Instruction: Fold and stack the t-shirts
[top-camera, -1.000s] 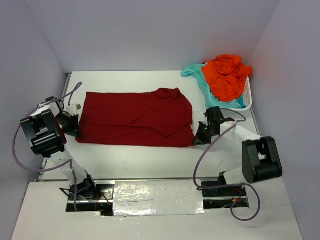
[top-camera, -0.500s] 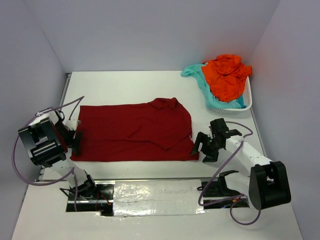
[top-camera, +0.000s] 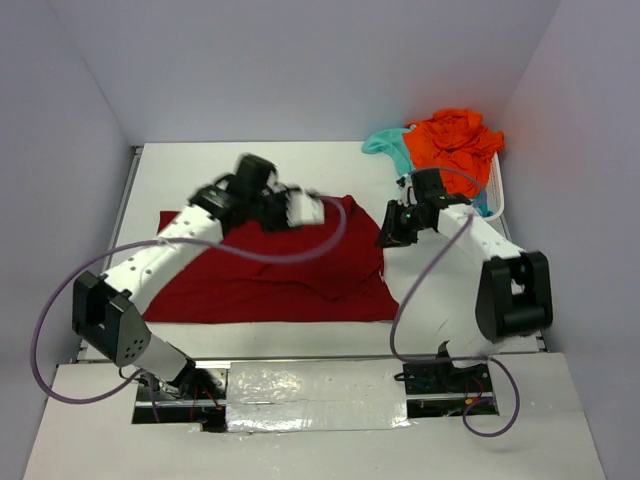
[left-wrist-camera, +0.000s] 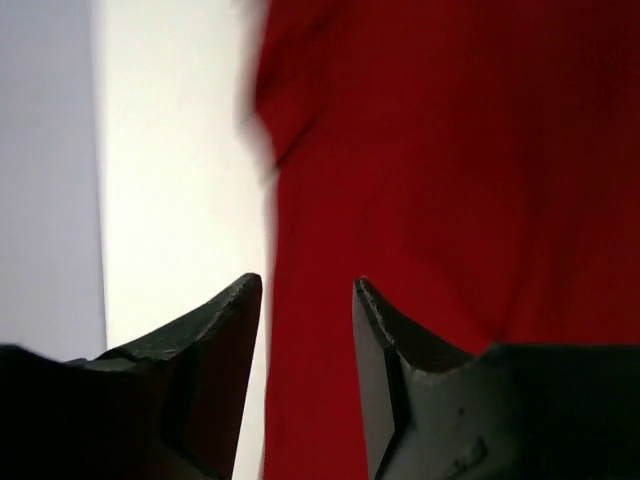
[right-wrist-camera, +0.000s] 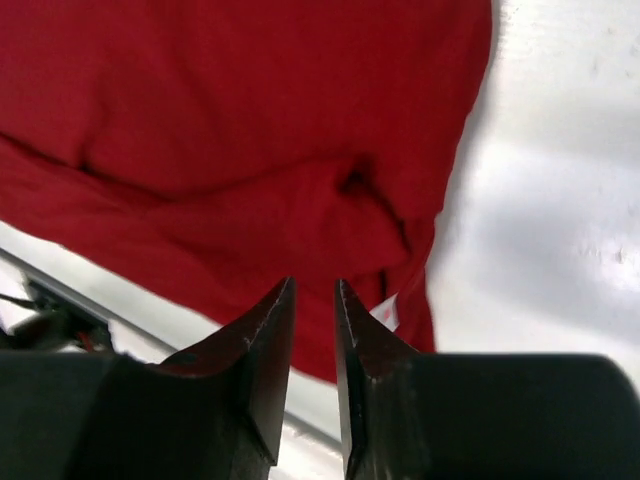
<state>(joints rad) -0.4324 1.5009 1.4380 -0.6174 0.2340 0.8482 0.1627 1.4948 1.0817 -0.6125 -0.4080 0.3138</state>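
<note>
1. The dark red shirt (top-camera: 270, 270) lies spread flat on the white surface (top-camera: 250, 165), its long side running left to right. Its collar end is toward the right. It lies where it lay half a second ago, nearer the arm bases than a second ago.
2. The left hand (left-wrist-camera: 306, 283) has left the shirt's left edge. The left arm now reaches across the cloth toward its far edge near the middle, and it is blurred in the top view.
3. In the left wrist view the left fingers (left-wrist-camera: 215, 350) stand clearly apart with nothing between them, so this hand is open. Below them, the shirt's edge meets bare surface.
4. The right hand (right-wrist-camera: 315, 283) was off the shirt's near right corner half a second ago. It now sits farther away, just beside the shirt's right edge, between the shirt and the basket (top-camera: 499, 190).
5. The right fingers (right-wrist-camera: 255, 370) were closed half a second ago. Now a narrow slit separates them, and no cloth is in it, so the hand grips nothing. Rumpled red cloth lies beneath them.
6. The orange shirt (top-camera: 455, 150) is heaped in the basket at the far right. The mint-aqua shirt (top-camera: 385, 143) hangs over the basket's left rim onto the surface. Neither has changed.
</note>
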